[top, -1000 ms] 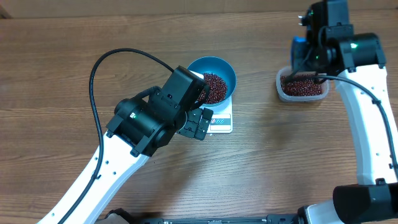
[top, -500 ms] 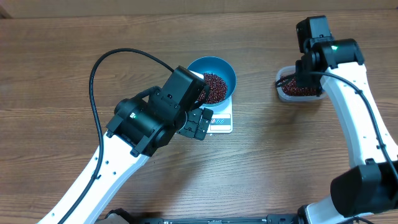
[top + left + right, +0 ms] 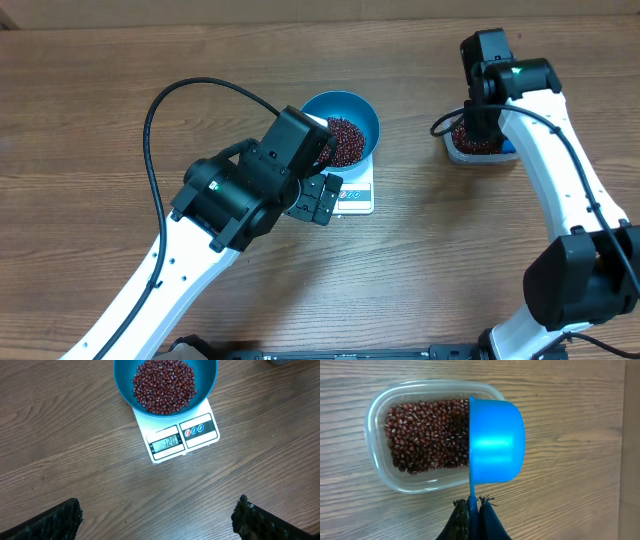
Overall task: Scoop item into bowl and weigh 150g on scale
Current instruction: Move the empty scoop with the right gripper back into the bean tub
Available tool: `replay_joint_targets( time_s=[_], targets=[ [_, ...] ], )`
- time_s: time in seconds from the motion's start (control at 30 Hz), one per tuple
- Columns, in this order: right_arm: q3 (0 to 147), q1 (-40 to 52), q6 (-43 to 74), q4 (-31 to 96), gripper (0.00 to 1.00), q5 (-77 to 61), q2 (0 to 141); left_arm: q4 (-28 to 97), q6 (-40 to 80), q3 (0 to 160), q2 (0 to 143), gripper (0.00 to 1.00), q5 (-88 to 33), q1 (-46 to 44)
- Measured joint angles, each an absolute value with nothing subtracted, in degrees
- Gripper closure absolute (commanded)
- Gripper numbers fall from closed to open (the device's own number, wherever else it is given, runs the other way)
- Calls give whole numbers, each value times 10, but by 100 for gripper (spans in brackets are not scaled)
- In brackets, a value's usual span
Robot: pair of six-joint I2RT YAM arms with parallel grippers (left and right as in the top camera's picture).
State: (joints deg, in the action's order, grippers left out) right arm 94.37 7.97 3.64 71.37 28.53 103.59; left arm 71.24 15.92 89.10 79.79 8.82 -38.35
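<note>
Right gripper [image 3: 472,506] pinches the thin handle of the blue scoop [image 3: 495,442], cup on edge over the clear tub [image 3: 377,407] of beans [image 3: 427,435]. Left gripper [image 3: 157,520] hangs spread wide near the bean-filled teal bowl [image 3: 125,380] on the scale [image 3: 145,427]. Loose beans probably roll and spill; carry them in a level scoop.

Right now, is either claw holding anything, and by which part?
The right claw is shut on the blue scoop, gripping the end of its thin handle. The left claw is open and holds nothing.
</note>
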Motion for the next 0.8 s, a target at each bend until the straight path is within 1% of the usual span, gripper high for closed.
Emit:
replay_joint_targets(
  time_s=[0.3,0.57,0.8],
  targets=[
    [943,83,16,699,96,288,1037,712,159,891,798,0,88,-383],
    [943,83,15,703,96,289,1077,712,159,891,798,0,88,-383],
    [943,84,15,708,96,284,1083,712,159,891,798,1,88,-383]
  ],
)
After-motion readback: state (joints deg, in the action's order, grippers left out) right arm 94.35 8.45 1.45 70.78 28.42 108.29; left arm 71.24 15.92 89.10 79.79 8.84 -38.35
